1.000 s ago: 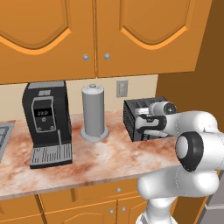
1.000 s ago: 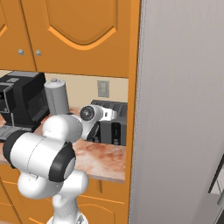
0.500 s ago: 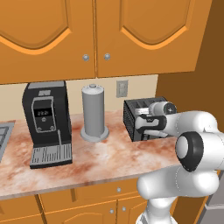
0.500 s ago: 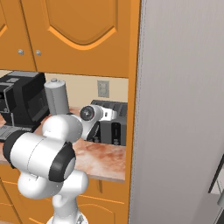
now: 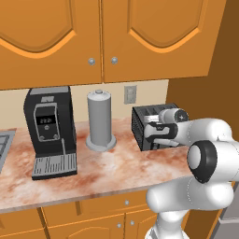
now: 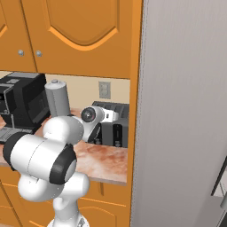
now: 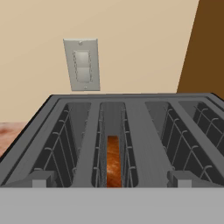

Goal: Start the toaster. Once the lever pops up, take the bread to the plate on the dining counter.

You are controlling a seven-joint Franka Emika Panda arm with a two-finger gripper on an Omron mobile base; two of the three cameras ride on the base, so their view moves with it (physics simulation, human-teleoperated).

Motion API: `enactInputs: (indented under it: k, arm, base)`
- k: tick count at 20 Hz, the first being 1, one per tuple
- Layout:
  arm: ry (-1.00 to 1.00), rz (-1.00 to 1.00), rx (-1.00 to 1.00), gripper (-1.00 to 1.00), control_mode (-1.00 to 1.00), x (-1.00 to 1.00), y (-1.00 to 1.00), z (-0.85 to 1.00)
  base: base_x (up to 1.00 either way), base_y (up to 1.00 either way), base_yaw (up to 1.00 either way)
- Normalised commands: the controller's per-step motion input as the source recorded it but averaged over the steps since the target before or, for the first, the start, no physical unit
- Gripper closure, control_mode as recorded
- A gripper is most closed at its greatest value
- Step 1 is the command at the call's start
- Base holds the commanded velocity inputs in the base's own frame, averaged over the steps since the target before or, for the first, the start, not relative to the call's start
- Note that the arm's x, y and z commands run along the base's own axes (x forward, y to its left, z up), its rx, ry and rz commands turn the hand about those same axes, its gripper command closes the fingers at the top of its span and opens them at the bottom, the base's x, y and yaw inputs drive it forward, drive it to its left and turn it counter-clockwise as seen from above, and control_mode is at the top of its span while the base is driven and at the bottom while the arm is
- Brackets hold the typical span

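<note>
Toaster (image 5: 148, 125) stands at the right end of the marbled tabletop (image 5: 93, 168), against the back wall, its ribbed side facing left. In the right base view the toaster (image 6: 116, 126) sits just left of a tall grey panel (image 6: 181, 111) that closes off that side.

Hand view looks down along the toaster top (image 7: 144, 127): open slots with wire guides, side by side. Bread (image 7: 113, 160) sits deep in a narrow slot left of centre, showing a brown toasted edge, well below the rim.

Pincer (image 5: 156, 132): at the near face of the toaster, wrist housing just above it. Fingertips are not clearly resolved in any view; jaws read as spread wide, nothing between them.

Surroundings on the tabletop, left to right: black coffee machine (image 5: 49, 130) with a small display, grey cylindrical canister (image 5: 101, 119) on a round base, then the toaster. Canister and toaster stand apart, bare stone between them. A wall outlet (image 5: 129, 94) sits behind, between canister and toaster; it appears above the toaster's far edge in the hand view (image 7: 82, 64). Orange wall cabinets (image 5: 102, 37) hang overhead. The arm's white elbow (image 5: 205, 158) crowds the right foreground, covering the toaster's right part.
</note>
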Motion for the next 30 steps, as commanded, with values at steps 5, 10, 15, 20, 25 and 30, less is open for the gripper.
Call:
enactInputs:
  k: [5,10,15,20,25,30]
  arm:
    - [0.00,0.00,0.00,-1.00,-1.00,0.00,0.00,0.00]
    - [0.00,0.00,0.00,-1.00,-1.00,0.00,0.00,0.00]
    - [0.00,0.00,0.00,-1.00,-1.00,0.00,0.00,0.00]
    - [0.00,0.00,0.00,-1.00,-1.00,0.00,0.00,0.00]
    - [0.00,0.00,0.00,-1.00,-1.00,0.00,0.00,0.00]
    - [0.00,0.00,0.00,-1.00,-1.00,0.00,0.00,0.00]
  base:
    - [0.00,0.00,0.00]
    - [0.00,0.00,0.00]
    - [0.00,0.00,0.00]
    - [0.00,0.00,0.00]
    - [0.00,0.00,0.00]
    - [0.00,0.00,0.00]
